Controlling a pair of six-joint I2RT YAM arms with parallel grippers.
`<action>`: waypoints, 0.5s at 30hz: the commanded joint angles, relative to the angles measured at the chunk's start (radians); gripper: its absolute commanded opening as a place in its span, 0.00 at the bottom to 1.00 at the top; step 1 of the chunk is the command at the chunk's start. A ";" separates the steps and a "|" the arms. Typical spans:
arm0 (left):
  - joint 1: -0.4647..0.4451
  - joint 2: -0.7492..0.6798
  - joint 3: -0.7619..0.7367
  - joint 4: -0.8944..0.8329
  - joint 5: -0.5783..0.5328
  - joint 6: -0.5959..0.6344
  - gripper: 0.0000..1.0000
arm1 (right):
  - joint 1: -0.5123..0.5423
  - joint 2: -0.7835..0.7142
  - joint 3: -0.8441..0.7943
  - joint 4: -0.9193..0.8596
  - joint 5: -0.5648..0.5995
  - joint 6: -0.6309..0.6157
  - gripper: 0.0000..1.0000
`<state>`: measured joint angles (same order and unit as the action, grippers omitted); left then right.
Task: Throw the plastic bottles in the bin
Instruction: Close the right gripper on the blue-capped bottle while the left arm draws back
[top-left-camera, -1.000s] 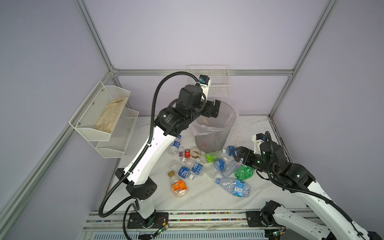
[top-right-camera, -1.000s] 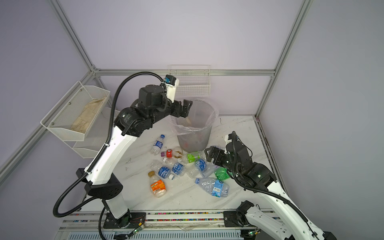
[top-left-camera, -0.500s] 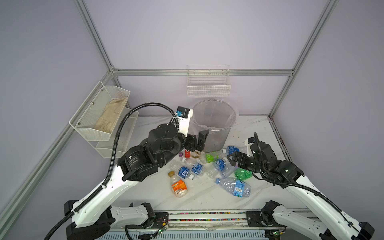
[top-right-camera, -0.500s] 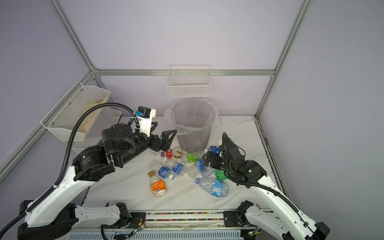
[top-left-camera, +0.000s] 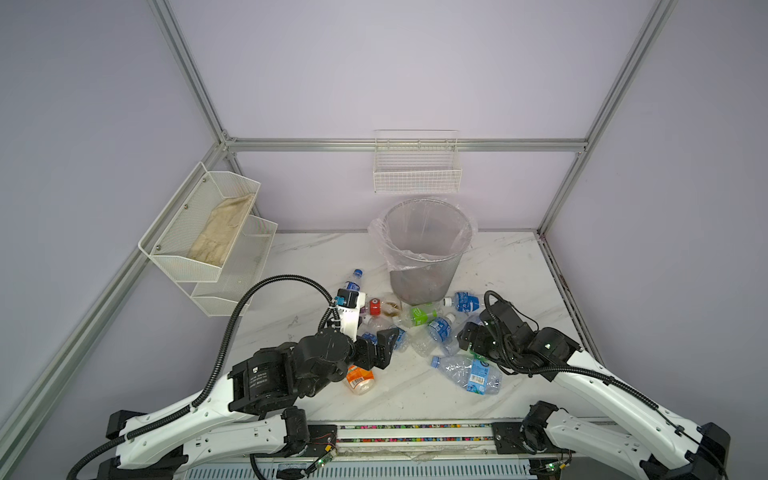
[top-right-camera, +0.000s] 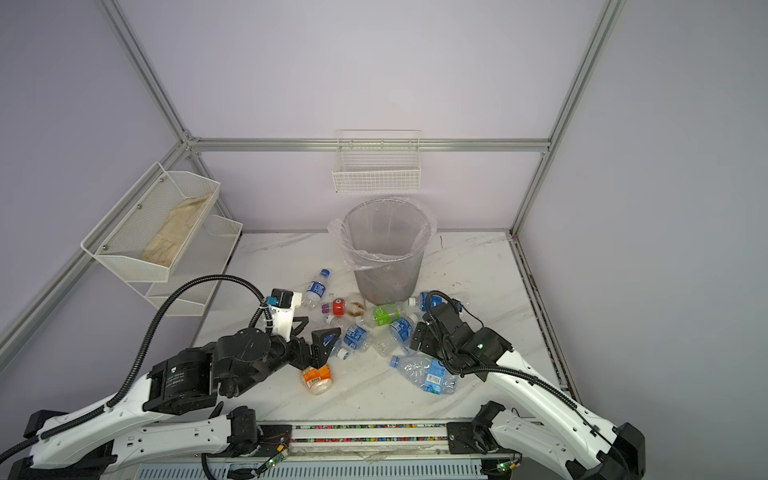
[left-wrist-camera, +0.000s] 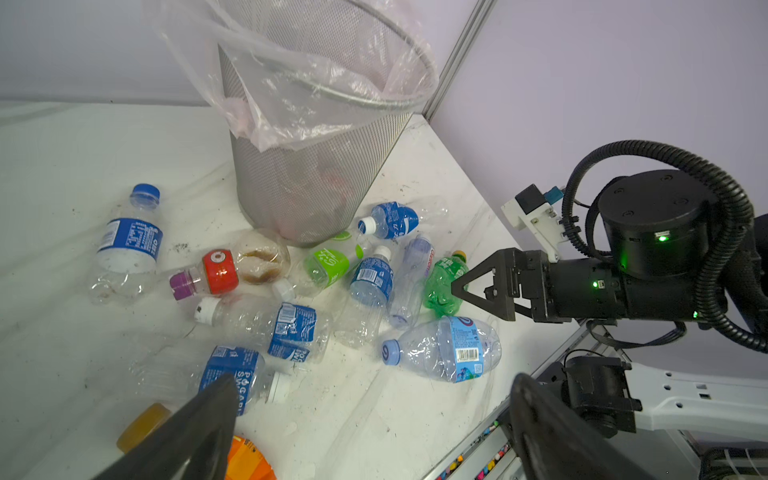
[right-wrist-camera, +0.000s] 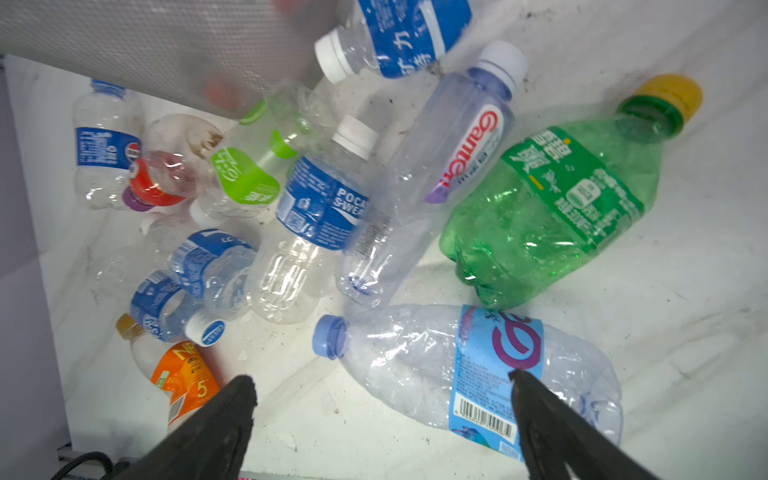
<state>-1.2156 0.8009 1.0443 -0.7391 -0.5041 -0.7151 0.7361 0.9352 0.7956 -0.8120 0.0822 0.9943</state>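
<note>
I have the plastic bottles (top-left-camera: 436, 328) lying in a loose heap on the surface (top-left-camera: 507, 266) in front of the bin (top-left-camera: 419, 278), with the nearest ones up against its base. Both pairs of jaws stand wide apart and hold nothing. The left jaws hang over the blue-labelled bottles beside the orange-labelled bottle (top-left-camera: 359, 376), and the right jaws hang over the large clear bottle (right-wrist-camera: 478, 374). I judge these empties to be very light, thin-walled and slick. Most are crumpled, so they should cave under a squeeze and could squirt out sideways. I would take the large one across its labelled belly, where the label may give some bite, or at the stiffer shoulder below the cap. The green bottle (right-wrist-camera: 552, 208) lies right against it, so I expect it to get nudged. Room is tight: the front rail (top-left-camera: 415, 428) is near and the two arms almost meet over the heap. The liner bag (top-left-camera: 382, 245) flares past the rim, so a drop should come from well above.
</note>
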 joint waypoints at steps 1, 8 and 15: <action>-0.018 -0.001 -0.058 0.019 -0.019 -0.084 1.00 | 0.013 -0.027 -0.070 0.004 -0.021 0.276 0.97; -0.032 -0.011 -0.116 0.019 -0.020 -0.120 1.00 | 0.022 -0.054 -0.053 -0.092 -0.068 0.591 0.97; -0.032 0.004 -0.115 0.015 -0.039 -0.118 1.00 | 0.080 0.012 -0.088 -0.091 -0.212 0.880 0.97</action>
<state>-1.2442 0.8059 0.9554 -0.7418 -0.5114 -0.8143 0.7788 0.9653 0.7536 -0.8696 -0.0505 1.5738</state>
